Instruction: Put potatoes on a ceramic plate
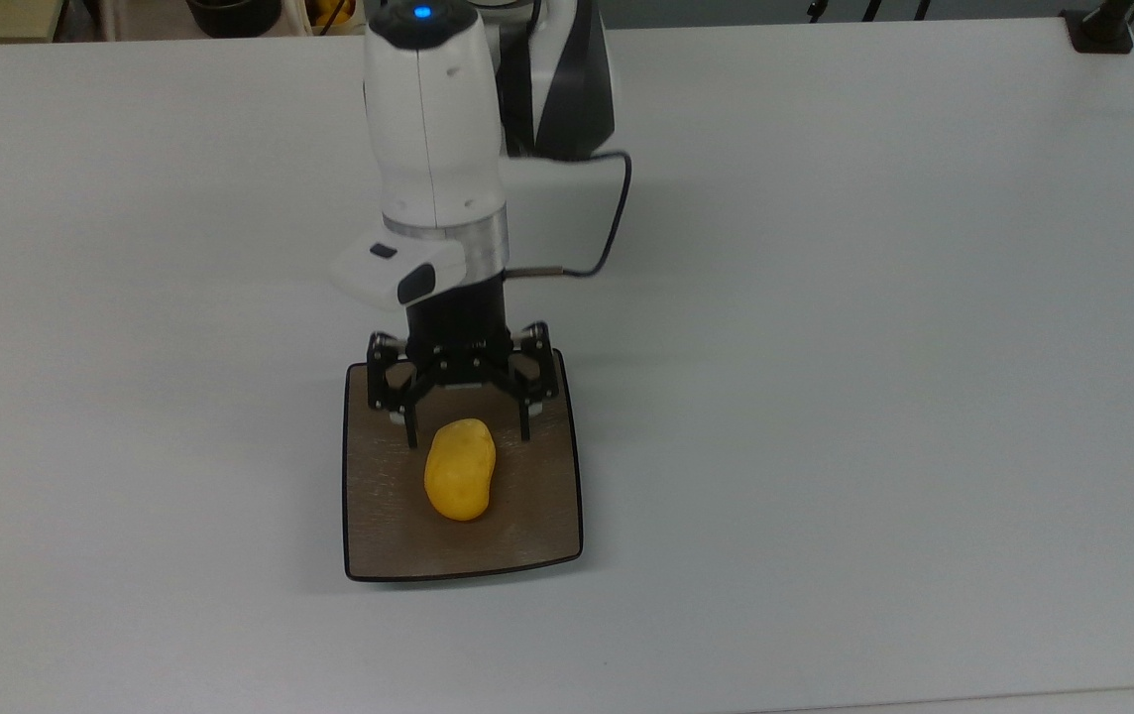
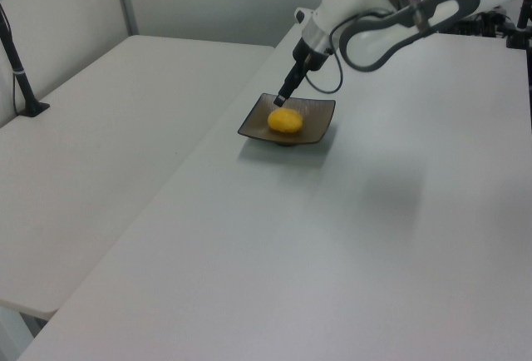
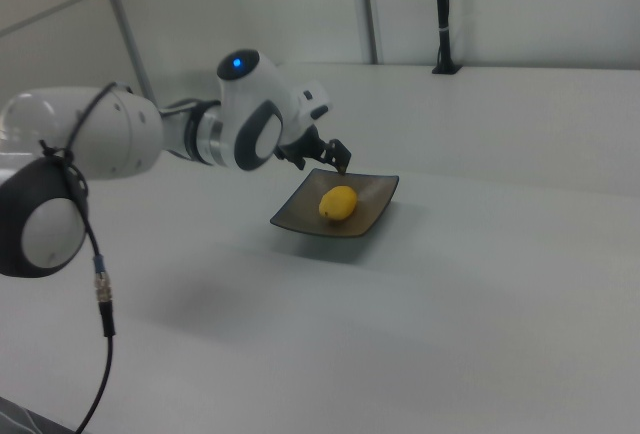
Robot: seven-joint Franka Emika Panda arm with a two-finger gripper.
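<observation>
A yellow-orange potato (image 1: 460,468) (image 2: 285,120) (image 3: 338,203) lies on the middle of the square grey-brown ceramic plate (image 1: 527,535) (image 2: 320,116) (image 3: 378,194). My gripper (image 1: 468,434) (image 2: 281,102) (image 3: 342,167) hovers open above the plate's far part in the top view, its two black fingers apart and clear of the potato. Nothing is held between them.
The plate stands on a wide white table (image 1: 874,347). A black post base (image 1: 1102,30) sits at the top view's far right corner. A second white table (image 2: 91,128) lies at the left view's left, with a black stand (image 2: 25,95) on it.
</observation>
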